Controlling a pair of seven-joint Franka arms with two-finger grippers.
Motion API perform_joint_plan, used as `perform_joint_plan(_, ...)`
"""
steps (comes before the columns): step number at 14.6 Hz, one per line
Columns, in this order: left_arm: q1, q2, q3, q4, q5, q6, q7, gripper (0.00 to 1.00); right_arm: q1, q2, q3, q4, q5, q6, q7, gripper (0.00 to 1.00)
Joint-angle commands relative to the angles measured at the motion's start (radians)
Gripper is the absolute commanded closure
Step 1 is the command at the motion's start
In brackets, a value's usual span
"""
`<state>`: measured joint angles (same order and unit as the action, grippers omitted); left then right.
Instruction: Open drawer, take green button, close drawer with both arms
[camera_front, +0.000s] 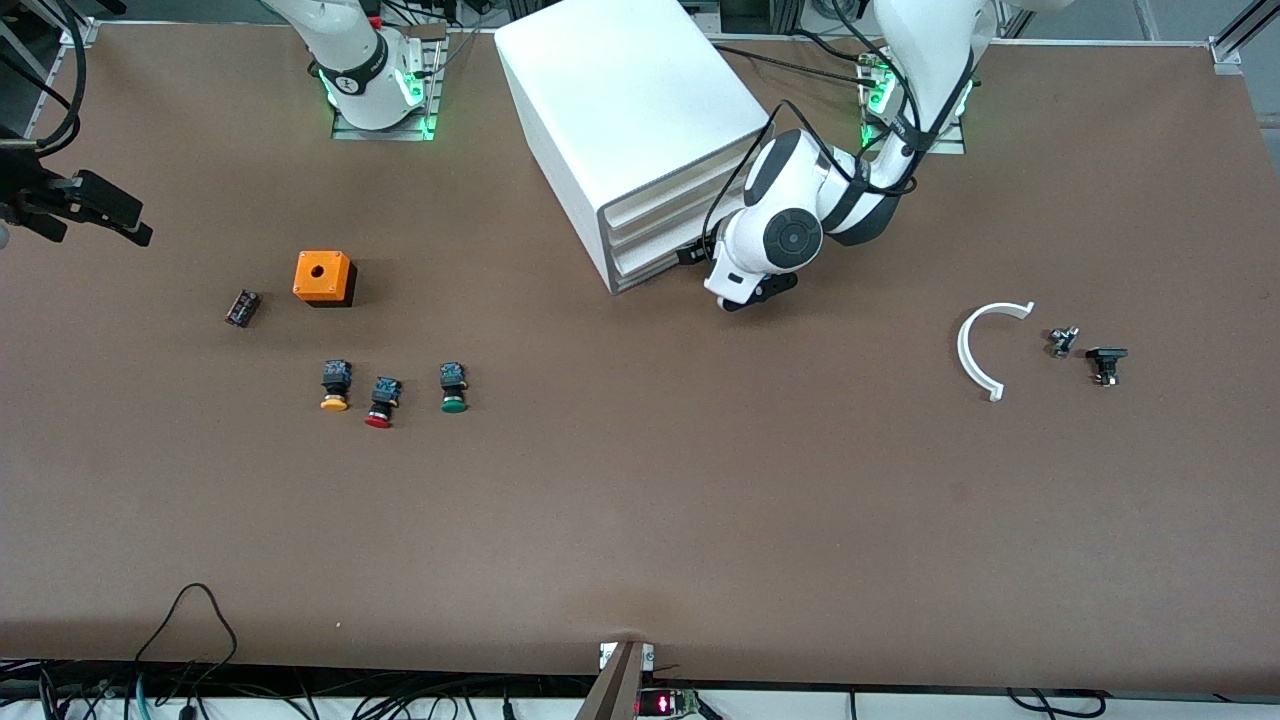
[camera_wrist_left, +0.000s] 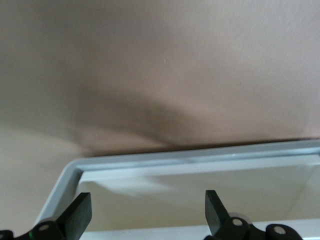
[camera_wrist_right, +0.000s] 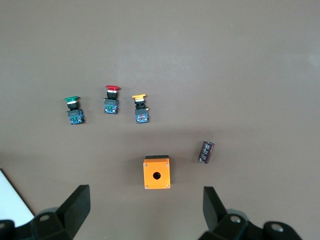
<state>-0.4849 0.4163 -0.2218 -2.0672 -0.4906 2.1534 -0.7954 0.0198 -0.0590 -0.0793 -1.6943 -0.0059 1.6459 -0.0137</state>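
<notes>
The white cabinet (camera_front: 620, 110) stands between the two arm bases. Its lowest drawer (camera_front: 650, 268) sits flush with the drawers above it. My left gripper (camera_front: 697, 254) is right at that drawer's front. In the left wrist view it (camera_wrist_left: 147, 200) is open, and the drawer's white rim (camera_wrist_left: 200, 157) runs just past its fingertips with nothing gripped. The green-capped button (camera_front: 453, 388) (camera_wrist_right: 73, 110) lies on the table toward the right arm's end. My right gripper (camera_wrist_right: 146, 197) hangs open and empty high over the orange box; it shows at the left edge of the front view.
A red-capped button (camera_front: 382, 402) and a yellow-capped one (camera_front: 335, 385) lie beside the green one. An orange box (camera_front: 323, 277) and a small black part (camera_front: 243, 308) lie farther from the front camera. A white curved strip (camera_front: 985, 345) and two small parts (camera_front: 1062, 341) (camera_front: 1106, 364) lie toward the left arm's end.
</notes>
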Motion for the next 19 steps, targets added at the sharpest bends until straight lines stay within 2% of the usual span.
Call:
perform_joint_plan(1,-0.001,-0.037,-0.047,-0.033,-0.042,-0.027,0.024,0.0,0.012,-0.018,0.019,-0.021,-0.029,-0.007,-0.011,0.0)
perform_joint_plan(6,0.019,-0.036,-0.045,-0.057,-0.042,-0.027,0.025,0.0,0.009,-0.002,0.02,-0.004,-0.023,-0.047,-0.014,0.0)
perform_joint_plan(8,0.115,-0.048,-0.044,-0.044,-0.039,0.011,0.025,0.0,0.009,-0.002,0.018,-0.004,-0.02,-0.047,0.001,0.0)
perform_joint_plan(11,0.265,-0.085,-0.044,-0.033,-0.039,0.169,0.025,0.0,0.009,-0.002,0.018,-0.005,-0.016,-0.054,0.008,0.0)
perform_joint_plan(13,0.368,-0.12,-0.044,0.002,-0.028,0.171,0.04,0.0,0.009,-0.002,0.018,-0.005,-0.017,-0.054,-0.006,0.0)
perform_joint_plan(16,0.504,-0.217,-0.044,0.018,-0.026,0.108,0.245,0.0,0.009,-0.004,0.018,-0.004,-0.017,-0.054,0.0,0.0)
perform_joint_plan(18,0.593,-0.29,-0.036,0.047,-0.013,-0.031,0.423,0.0,0.009,-0.004,0.018,-0.004,-0.017,-0.054,-0.002,0.0)
perform_joint_plan(19,0.611,-0.329,-0.016,0.074,0.045,-0.111,0.505,0.0,0.009,-0.004,0.018,-0.004,-0.017,-0.054,-0.003,0.0)
